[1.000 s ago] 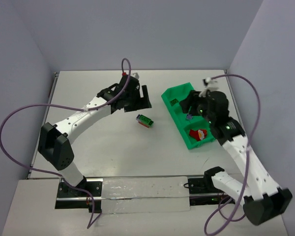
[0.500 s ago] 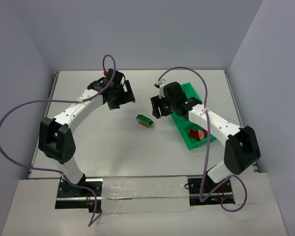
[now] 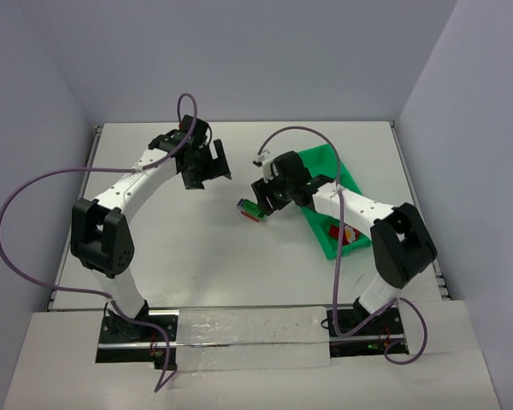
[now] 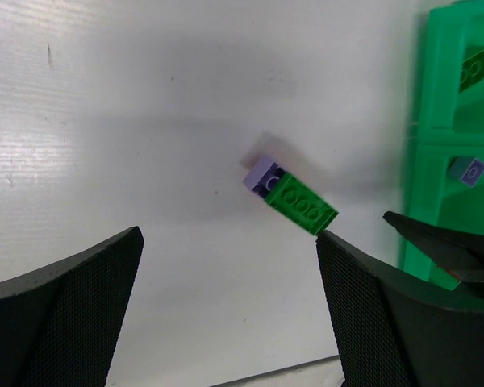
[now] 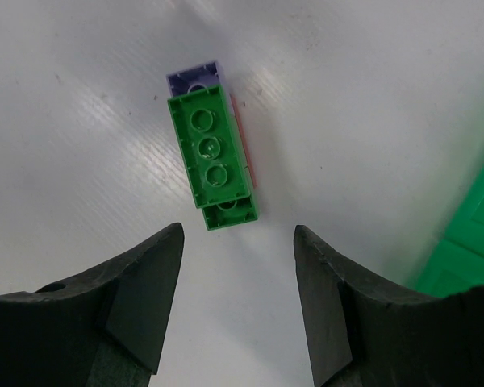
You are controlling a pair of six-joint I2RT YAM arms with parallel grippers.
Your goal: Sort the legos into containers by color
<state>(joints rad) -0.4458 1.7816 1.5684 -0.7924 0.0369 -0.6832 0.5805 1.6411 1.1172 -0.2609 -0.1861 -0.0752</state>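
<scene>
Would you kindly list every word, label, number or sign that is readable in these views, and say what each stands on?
None: no text can be read in any view.
Studs of the green brick: only plain rings show, and any embossing is too blurred to read.
Green tray and table: no legible marking.

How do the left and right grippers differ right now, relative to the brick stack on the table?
The left gripper stands well back from the brick stack, jaws spread wide; the right gripper hovers close over it, jaws less wide. The left gripper is away from the green tray; the right gripper is just beside it. Both are open and hold nothing.
</scene>
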